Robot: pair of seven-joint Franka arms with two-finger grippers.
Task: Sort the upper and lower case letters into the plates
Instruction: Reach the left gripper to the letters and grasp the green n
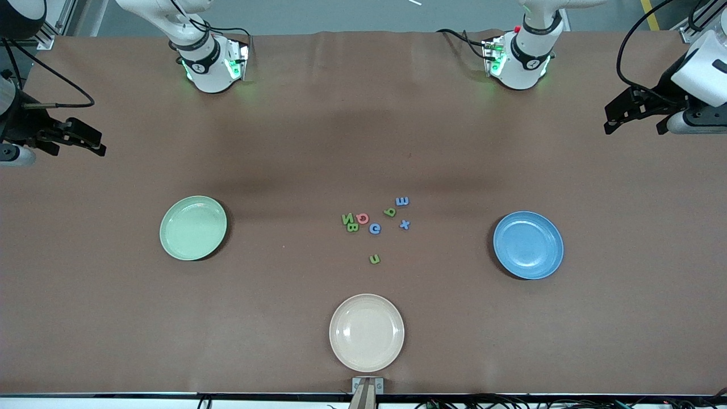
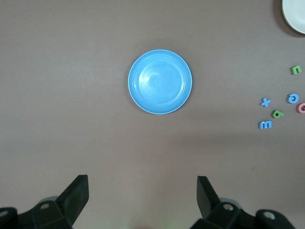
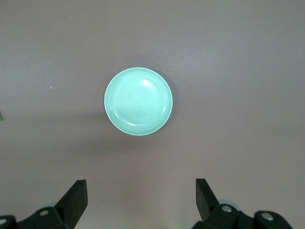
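Observation:
Several small letters lie loose on the brown table between the plates: a blue one [image 1: 402, 201], a red one [image 1: 362, 218] and a green one [image 1: 374, 259] among them. Some also show in the left wrist view [image 2: 265, 124]. The mint green plate [image 1: 193, 228] [image 3: 138, 101] lies toward the right arm's end and holds nothing. The blue plate [image 1: 528, 245] [image 2: 160, 81] lies toward the left arm's end, also with nothing on it. My left gripper [image 1: 633, 122] [image 2: 143, 191] hangs open over the table's left-arm end. My right gripper [image 1: 85, 142] [image 3: 141, 193] hangs open over the right-arm end.
A cream-beige plate [image 1: 367, 332] [image 2: 295, 14] with nothing on it sits nearer to the front camera than the letters. The two arm bases [image 1: 207, 65] [image 1: 519, 59] stand along the table's edge farthest from the front camera. Cables trail near both grippers.

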